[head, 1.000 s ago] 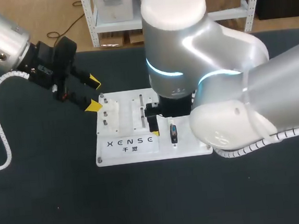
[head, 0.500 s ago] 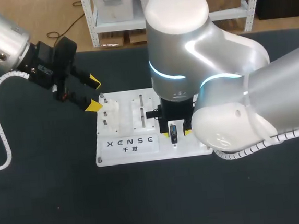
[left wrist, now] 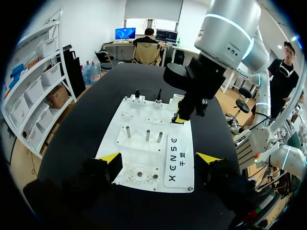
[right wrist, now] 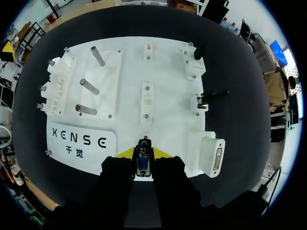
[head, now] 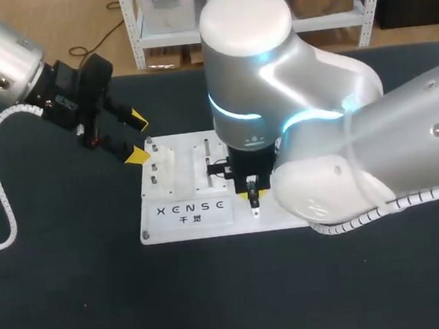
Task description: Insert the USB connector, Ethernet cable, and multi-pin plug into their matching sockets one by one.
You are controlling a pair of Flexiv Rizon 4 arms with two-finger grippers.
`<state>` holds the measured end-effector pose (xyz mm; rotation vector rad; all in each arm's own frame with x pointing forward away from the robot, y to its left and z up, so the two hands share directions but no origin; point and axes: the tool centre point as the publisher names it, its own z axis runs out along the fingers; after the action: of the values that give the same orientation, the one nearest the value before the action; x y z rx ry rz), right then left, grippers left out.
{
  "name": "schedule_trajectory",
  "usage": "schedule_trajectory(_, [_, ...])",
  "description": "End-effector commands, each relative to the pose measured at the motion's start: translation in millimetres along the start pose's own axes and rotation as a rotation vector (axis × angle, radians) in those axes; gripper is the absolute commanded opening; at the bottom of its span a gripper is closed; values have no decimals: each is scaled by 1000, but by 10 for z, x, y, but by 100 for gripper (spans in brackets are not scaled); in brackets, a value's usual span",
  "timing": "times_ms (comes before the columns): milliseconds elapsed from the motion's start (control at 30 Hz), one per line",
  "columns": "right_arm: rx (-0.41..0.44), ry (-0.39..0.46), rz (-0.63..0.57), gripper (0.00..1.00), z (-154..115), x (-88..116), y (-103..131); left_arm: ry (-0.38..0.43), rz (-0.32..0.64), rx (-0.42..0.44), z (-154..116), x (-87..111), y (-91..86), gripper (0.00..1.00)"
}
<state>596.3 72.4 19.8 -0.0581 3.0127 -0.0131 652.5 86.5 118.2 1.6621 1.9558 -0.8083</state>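
- Our right gripper (right wrist: 144,153) sits toward five o'clock from the middle of the white rectangular plastic board (right wrist: 168,124). As far as the dark finger bodies let us judge, its yellow-tipped fingers (right wrist: 125,152) are closed from both sides on the small black-and-blue VGA-style connector (right wrist: 142,163), which stands upright on the board.
- We judge the main risk to be a skewed hold. If the fingers bite off-centre, the connector could tilt as it is lifted, then meet its socket at an angle and jam or scrape instead of seating.
- A second risk is a collision. The white block with the long multi-pin socket (right wrist: 212,157) stands just beside the gripper at its three o'clock, so a sideways drift could knock a finger against it.
- We cannot tell whether the board is fastened down. If it is loose, a hard push could slide it over the black table cover (head: 62,301) and spoil the alignment.
- Our left gripper (head: 136,139) hangs open with nothing in it near the board's ten o'clock corner. It is well apart from the right one, so we expect no clash between the arms.
- Ahead of the right gripper, toward eleven o'clock, three grey metal pegs (right wrist: 89,86) rise from the board. The space at its twelve o'clock holds low white fittings (right wrist: 146,95).
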Motion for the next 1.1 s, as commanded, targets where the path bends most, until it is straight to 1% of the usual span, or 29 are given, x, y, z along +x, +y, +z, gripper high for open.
schedule_trajectory(33, [-8,-60,1,0,-193,92,-53,-2,1,-2,1,8,-7,100])
schedule_trajectory(200, [-13,-109,26,0,-402,131,-178,-2,1,-2,1,8,-7,100])
schedule_trajectory(433, [3,-154,83,0,-639,141,-527,-2,1,-2,1,8,-7,100])
schedule_trajectory(567, [15,-169,106,0,-687,137,-714,-2,1,-2,1,8,-7,100])
schedule_trajectory(667, [28,-173,120,0,-656,133,-821,-2,1,-2,1,8,-7,100])
schedule_trajectory(833, [31,-173,127,0,-606,121,-889,-2,1,-2,1,8,-7,100])
schedule_trajectory(1100, [18,-167,115,0,-538,62,-871,-2,1,-2,1,8,-7,100])
